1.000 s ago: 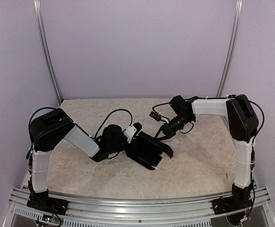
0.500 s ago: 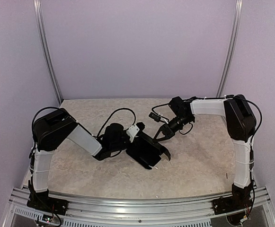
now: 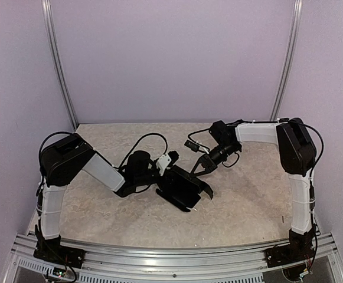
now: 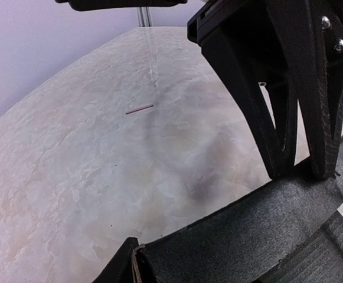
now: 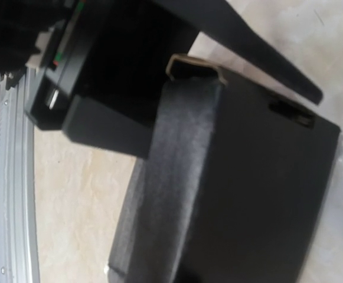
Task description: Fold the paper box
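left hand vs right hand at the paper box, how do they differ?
Position: the left hand is at the paper box's left side; the right hand is at its far right edge.
Grip: the right hand's fingers stand close together, tips on the box rim, apparently pinching it; the left hand's jaw opening isn't clear here.
Shared: both are black two-finger hands meeting at the box.

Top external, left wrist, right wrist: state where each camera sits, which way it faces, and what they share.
Top external: above and behind the bases, facing down on the table; both arms, left tool, right tool.
Left wrist: on the left arm, facing low across the table; the right hand's fingers upper right.
Right wrist: on the right arm, close on the paper box; one finger on top.
Shared: all three show the paper box.
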